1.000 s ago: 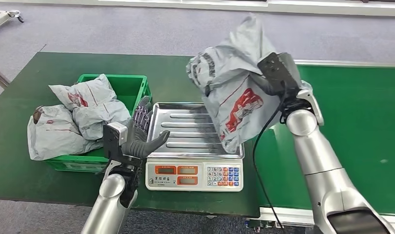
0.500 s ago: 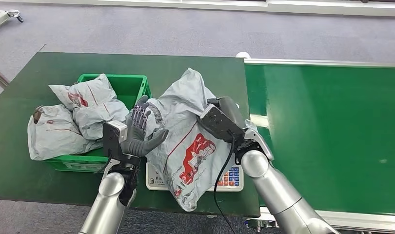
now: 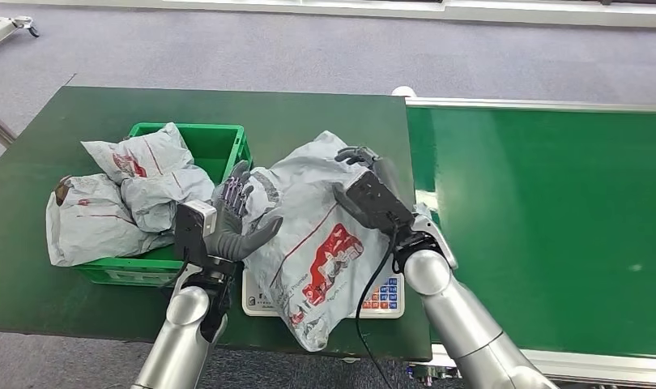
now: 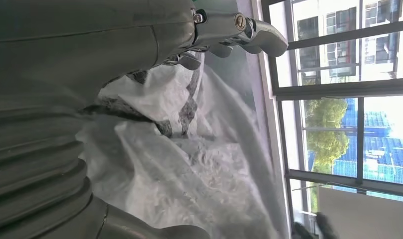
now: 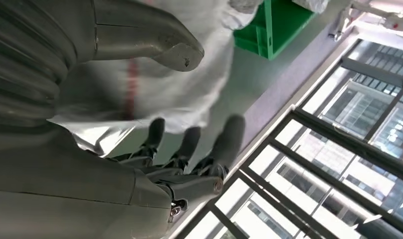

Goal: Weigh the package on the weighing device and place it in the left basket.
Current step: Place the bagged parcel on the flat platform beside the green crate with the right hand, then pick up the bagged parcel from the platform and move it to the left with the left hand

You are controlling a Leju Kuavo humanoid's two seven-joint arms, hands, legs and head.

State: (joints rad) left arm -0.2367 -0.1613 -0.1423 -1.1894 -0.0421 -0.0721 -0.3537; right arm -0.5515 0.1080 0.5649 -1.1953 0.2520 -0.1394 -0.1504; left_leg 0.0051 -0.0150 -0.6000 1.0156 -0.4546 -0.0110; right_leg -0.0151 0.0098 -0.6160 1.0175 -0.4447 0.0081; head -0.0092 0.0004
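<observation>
Now, seen from the head camera, a grey plastic mailing package [image 3: 317,243] with a red printed mark lies draped over the weighing scale [image 3: 385,296], hiding the tray and most of the front panel; only a strip of coloured buttons shows at the scale's 4 o'clock corner. The package's lower end hangs past the near edge of the dark green table [image 3: 33,284].

The right hand [image 3: 359,162] rests at the package's 1 o'clock corner, fingers open at the crumpled top edge. In the right wrist view the thumb [image 5: 154,45] lies on one face of the bag and the darker fingers [image 5: 189,142] reach beyond its edge, so the hand appears to be letting go of the package, though the contact itself is partly hidden.

The left hand [image 3: 236,219] stands at the package's 9 o'clock side, fingers spread and upright, thumb pointing toward the bag, touching or just beside it; it holds nothing.

At 9 o'clock from the scale sits a green basket [image 3: 219,142] heaped with other grey packages [image 3: 130,194]. At 3 o'clock runs a bright green conveyor belt [image 3: 551,219].
</observation>
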